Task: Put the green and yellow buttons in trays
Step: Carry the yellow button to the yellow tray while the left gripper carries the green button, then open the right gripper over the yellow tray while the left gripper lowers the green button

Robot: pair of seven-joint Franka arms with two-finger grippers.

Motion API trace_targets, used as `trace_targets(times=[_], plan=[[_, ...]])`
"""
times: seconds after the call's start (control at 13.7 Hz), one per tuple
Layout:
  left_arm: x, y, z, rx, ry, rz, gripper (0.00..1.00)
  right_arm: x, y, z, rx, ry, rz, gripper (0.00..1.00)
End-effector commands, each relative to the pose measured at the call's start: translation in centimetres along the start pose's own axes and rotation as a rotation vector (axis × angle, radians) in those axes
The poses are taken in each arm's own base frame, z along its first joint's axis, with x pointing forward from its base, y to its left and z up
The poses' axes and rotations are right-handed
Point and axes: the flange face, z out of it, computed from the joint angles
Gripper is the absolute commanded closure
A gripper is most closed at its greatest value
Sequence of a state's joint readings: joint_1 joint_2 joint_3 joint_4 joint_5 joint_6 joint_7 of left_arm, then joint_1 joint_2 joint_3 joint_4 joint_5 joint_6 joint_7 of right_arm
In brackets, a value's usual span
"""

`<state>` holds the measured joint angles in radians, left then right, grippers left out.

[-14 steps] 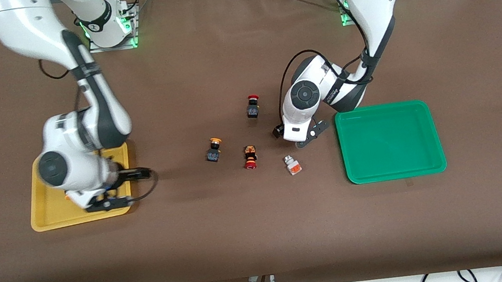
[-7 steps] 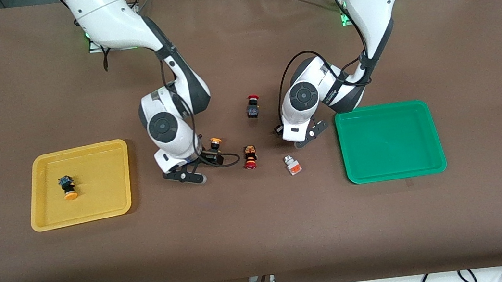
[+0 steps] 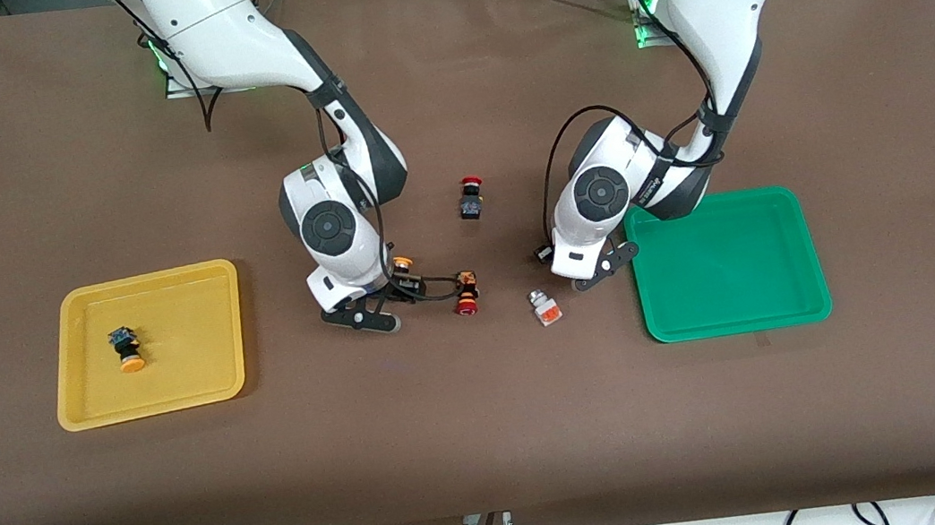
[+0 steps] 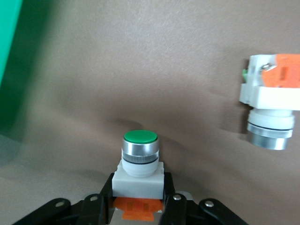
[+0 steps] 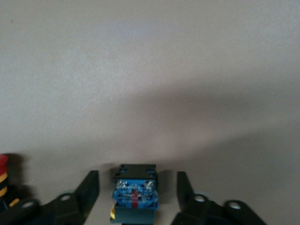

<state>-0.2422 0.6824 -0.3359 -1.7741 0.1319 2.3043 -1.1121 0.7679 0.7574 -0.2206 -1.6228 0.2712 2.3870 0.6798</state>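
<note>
Mid-bench, the right tool (image 3: 386, 296) is low with its fingers apart on either side of a yellow button (image 5: 135, 193), not touching it. The left tool (image 4: 138, 206) is clamped on a green button (image 4: 139, 161) beside the green tray (image 3: 728, 262). Another green button (image 3: 544, 307) lies near it. One yellow button (image 3: 125, 346) lies in the yellow tray (image 3: 197, 370), near its middle.

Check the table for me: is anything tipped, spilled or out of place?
Nothing spilled or damaged. One yellow-capped dark button lies on its side in the yellow plastic tray. The red-capped dark switch and the white-bodied button also lie on their sides on the table.
</note>
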Motion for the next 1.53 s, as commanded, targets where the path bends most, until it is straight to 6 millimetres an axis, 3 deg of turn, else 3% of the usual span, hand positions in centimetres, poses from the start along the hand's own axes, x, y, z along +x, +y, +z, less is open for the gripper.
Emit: trace_targets(times=[0.0, 0.15, 0.29, 0.44, 0.51, 0.58, 0.66, 0.8, 0.95, 1.02, 1.09, 1.24, 1.31, 1.38, 1.46], plan=[[0.8, 0.0, -3.3, 0.038, 0.021, 0.072, 1.0, -0.8, -0.1, 0.0, -0.005, -0.018, 0.012, 1.0], [4.8, -2.4, -6.7, 0.072, 0.002, 0.132, 1.0, 0.8, 1.3, -1.0, -0.014, -0.017, 0.001, 1.0], [8.2, -6.7, -9.7, 0.106, -0.037, 0.288, 1.0, 5.2, 6.1, -4.4, -0.076, -0.039, -0.074, 1.0], [13.7, -13.1, -10.9, 0.091, -0.054, 0.385, 1.0, 9.7, 13.5, -7.2, -0.158, -0.096, -0.21, 1.0], [16.9, -17.0, -10.1, 0.074, -0.079, 0.455, 1.0, 11.5, 17.2, -8.3, -0.189, -0.123, -0.279, 1.0], [18.9, -19.7, -8.6, 0.061, -0.109, 0.471, 1.0, 12.8, 20.0, -8.9, -0.205, -0.135, -0.33, 1.0], [19.9, -21.2, -7.2, 0.057, -0.132, 0.456, 1.0, 14.0, 23.0, -9.2, -0.214, -0.145, -0.367, 1.0], [20.7, -22.3, -4.3, 0.054, -0.172, 0.436, 0.97, 16.2, 29.1, -8.9, -0.201, -0.171, -0.407, 1.0], [21.5, -22.7, -2.0, 0.057, -0.153, 0.446, 0.93, 17.5, 33.8, -8.4, -0.172, -0.188, -0.424, 1.0], [22.0, -23.3, -1.2, 0.073, -0.15, 0.452, 0.85, 17.7, 34.6, -8.3, -0.131, -0.19, -0.396, 0.31], [22.4, -23.9, -0.6, 0.069, -0.16, 0.442, 0.83, 17.8, 34.1, -8.5, -0.092, -0.182, -0.378, 0.0], [22.4, -23.5, -1.1, 0.074, -0.157, 0.44, 0.69, 17.6, 31.7, -9.4, -0.06, -0.16, -0.386, 0.0], [22.5, -23.4, -1.5, 0.071, -0.15, 0.437, 0.47, 17.4, 30.0, -10.2, -0.058, -0.155, -0.378, 0.0], [22.9, -23.4, -2.3, 0.058, -0.146, 0.429, 0.0, 17.5, 28.7, -11.1, -0.056, -0.151, -0.349, 0.0], [23.1, -23.3, -3.4, 0.055, -0.15, 0.424, 0.0, 17.6, 27.4, -12.5, -0.051, -0.159, -0.325, 0.0]])
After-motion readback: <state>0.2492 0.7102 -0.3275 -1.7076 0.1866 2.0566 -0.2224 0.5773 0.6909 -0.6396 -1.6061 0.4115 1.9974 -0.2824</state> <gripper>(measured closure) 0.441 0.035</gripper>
